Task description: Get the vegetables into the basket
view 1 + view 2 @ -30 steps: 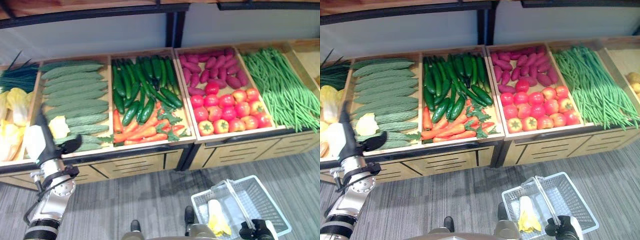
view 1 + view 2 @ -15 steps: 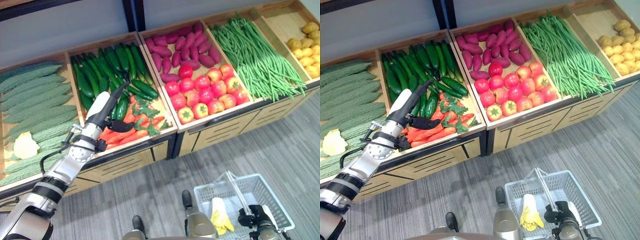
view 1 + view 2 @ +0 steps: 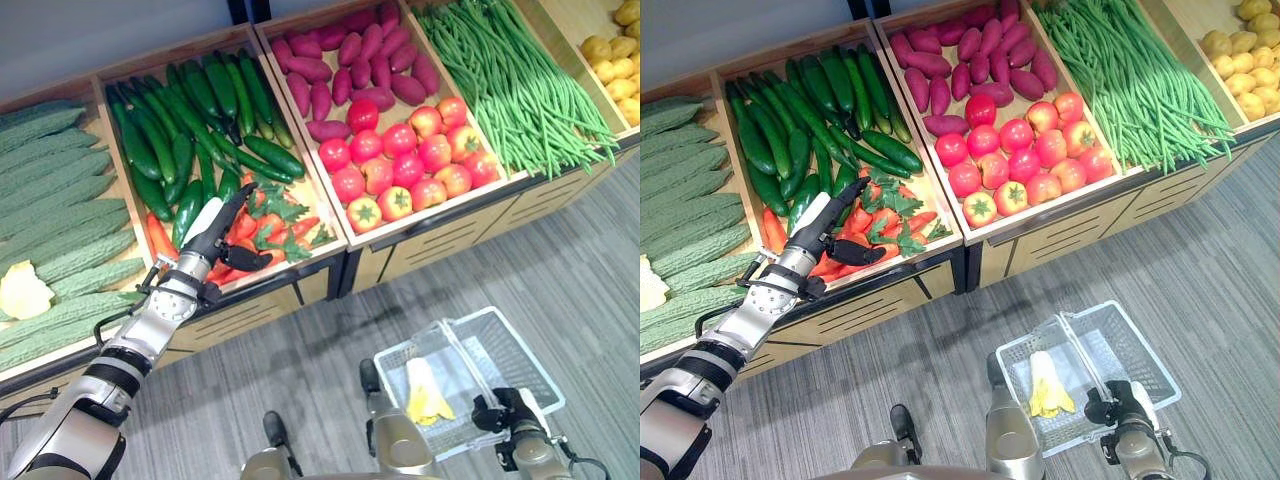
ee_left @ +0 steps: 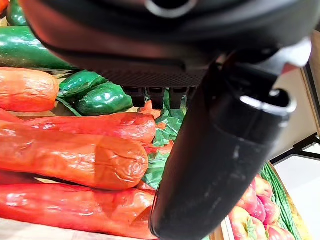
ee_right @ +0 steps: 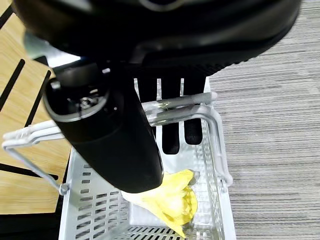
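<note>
My left hand (image 3: 208, 232) reaches over the front of the crate of orange carrots (image 3: 300, 226), fingers straight and thumb spread, open and holding nothing. In the left wrist view its thumb (image 4: 220, 150) hangs just above the carrots (image 4: 75, 160), with green cucumbers (image 4: 95, 97) behind. Low at the right, my right hand (image 3: 505, 418) is curled round the handle (image 5: 180, 104) of the white wire basket (image 3: 530, 362). A yellow and white leafy vegetable (image 3: 425, 392) lies in the basket.
Wooden crates line the stand: bitter gourds (image 3: 60, 200), cucumbers (image 3: 190, 110), sweet potatoes (image 3: 340, 60), tomatoes (image 3: 410, 160), green beans (image 3: 510, 80), yellow potatoes (image 3: 615, 70). Grey carpet (image 3: 560, 260) lies in front of the stand.
The camera has swung to the right. My left hand moved from the bitter gourd crate across to the carrots and came down close over them. The right hand still holds the basket.
</note>
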